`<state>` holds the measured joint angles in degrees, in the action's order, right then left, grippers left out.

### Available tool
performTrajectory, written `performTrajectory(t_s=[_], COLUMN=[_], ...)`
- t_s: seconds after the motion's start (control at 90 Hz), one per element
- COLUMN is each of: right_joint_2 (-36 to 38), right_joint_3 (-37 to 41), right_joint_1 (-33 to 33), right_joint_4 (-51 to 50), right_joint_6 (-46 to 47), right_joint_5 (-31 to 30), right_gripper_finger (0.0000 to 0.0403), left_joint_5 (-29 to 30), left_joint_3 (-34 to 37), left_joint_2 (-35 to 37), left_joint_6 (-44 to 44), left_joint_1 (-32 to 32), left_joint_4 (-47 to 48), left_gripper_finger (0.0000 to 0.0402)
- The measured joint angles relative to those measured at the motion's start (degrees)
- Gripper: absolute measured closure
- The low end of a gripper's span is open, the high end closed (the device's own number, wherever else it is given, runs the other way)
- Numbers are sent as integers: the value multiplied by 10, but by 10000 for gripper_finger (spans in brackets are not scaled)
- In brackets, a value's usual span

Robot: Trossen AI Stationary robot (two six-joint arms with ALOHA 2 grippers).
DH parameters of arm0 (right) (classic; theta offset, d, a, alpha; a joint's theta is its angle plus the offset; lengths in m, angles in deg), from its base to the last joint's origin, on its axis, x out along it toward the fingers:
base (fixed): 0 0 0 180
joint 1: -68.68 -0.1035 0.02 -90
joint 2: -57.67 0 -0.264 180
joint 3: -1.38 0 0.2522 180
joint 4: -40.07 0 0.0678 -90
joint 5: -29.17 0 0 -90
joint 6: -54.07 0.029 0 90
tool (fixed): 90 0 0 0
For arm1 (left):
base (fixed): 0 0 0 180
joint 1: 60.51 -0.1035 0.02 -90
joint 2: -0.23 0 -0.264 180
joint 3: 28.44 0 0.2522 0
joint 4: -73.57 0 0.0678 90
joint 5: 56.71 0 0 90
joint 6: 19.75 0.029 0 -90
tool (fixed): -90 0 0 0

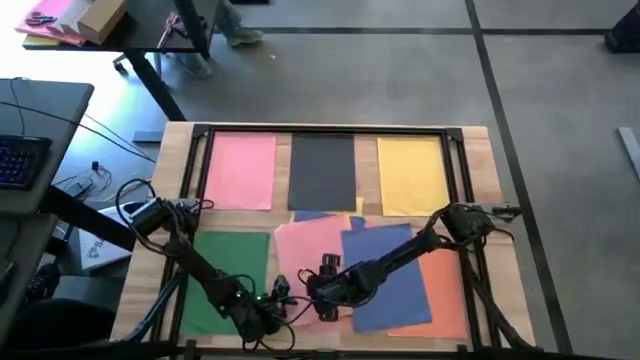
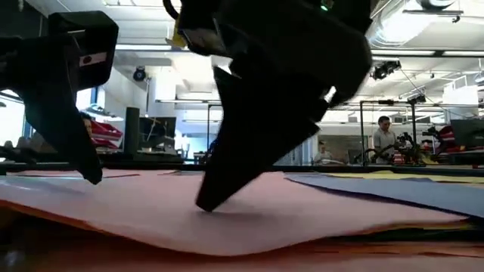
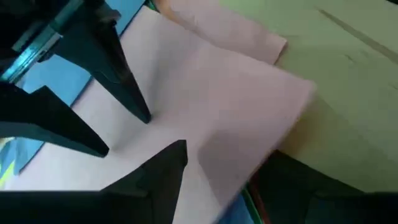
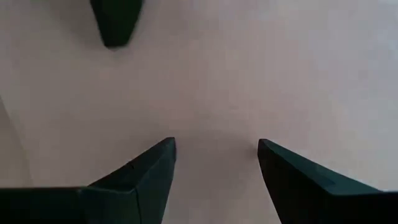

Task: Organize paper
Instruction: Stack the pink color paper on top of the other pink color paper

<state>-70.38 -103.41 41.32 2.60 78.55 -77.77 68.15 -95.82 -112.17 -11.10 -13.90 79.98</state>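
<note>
On the bench point(image 1: 490, 180) the paper lies in two rows, seen from above. At the far side, toward 12 o'clock, three sheets lie flat and apart: a pink sheet point(image 1: 241, 171) at 11 o'clock, a grey sheet point(image 1: 322, 170) at 12 and a yellow sheet point(image 1: 411, 175) at 1. Nearer, a green sheet point(image 1: 232, 272) lies at 8 o'clock. At 6 o'clock a second pink sheet, the loose pink point(image 1: 308, 250), sits skewed, partly under a blue sheet point(image 1: 395, 280) to its right; the blue in turn covers part of an orange sheet point(image 1: 445, 290) at 4 o'clock. A further blue edge shows just under the grey sheet.

The right pincer point(image 1: 322, 300) is down on the loose pink sheet at 6 o'clock; its fingers point(image 4: 149, 171) stand apart, open, with pink paper between them and nothing gripped. The left pincer point(image 1: 270, 315) is just beside it at 7 o'clock, at the near edge of the same sheet; its fingers point(image 3: 165, 168) are also spread, tips at the paper surface. In the low view the pink sheet point(image 2: 227, 219) bows slightly upward off the layers beneath it.
</note>
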Motion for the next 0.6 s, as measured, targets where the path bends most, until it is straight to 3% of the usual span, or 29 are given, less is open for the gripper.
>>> performTrajectory(t_s=[0.422, 0.6], right_joint_2=[0, 0], right_joint_3=[0, 0], right_joint_1=[0, 0], right_joint_4=[-14, -24], right_joint_6=[5, 6], right_joint_5=[0, 0], right_gripper_finger=[187, 187], left_joint_5=[4, 6], left_joint_3=[-24, -45], left_joint_2=[-2, -2], left_joint_6=[30, 26], left_joint_1=[0, 3], left_joint_4=[15, 68], left_gripper_finger=[229, 229])
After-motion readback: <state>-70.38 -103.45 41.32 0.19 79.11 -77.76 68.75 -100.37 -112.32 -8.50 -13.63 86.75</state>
